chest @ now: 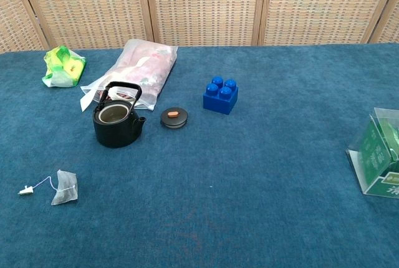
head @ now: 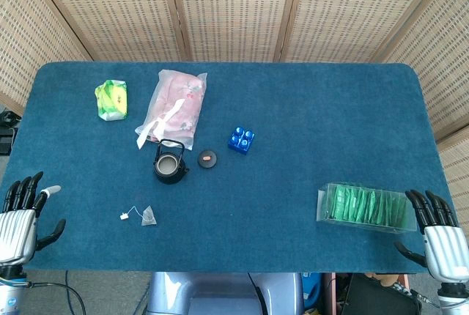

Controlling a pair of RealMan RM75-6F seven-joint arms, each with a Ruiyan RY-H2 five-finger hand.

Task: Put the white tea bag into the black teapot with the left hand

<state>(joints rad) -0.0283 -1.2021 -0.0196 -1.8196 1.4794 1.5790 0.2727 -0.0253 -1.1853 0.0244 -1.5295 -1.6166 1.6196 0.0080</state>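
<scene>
The white tea bag (head: 149, 215) (chest: 64, 187) lies flat on the blue cloth with its string and tag trailing to the left. Behind it stands the black teapot (head: 169, 162) (chest: 116, 120), lid off, mouth showing, handle upright. Its lid (head: 208, 159) (chest: 174, 118) rests on the cloth just right of it. My left hand (head: 20, 217) hovers at the table's near left corner, fingers spread, holding nothing, well left of the tea bag. At the near right corner my right hand (head: 438, 231) is also open and holds nothing. Neither hand appears in the chest view.
A pink plastic-wrapped packet (head: 176, 105) (chest: 137, 68) lies behind the teapot. A green-yellow packet (head: 111, 99) (chest: 61, 66) sits at the far left. A blue toy brick (head: 241, 139) (chest: 220, 95) is mid-table. A clear box of green sachets (head: 365, 207) (chest: 378, 153) stands near my right hand.
</scene>
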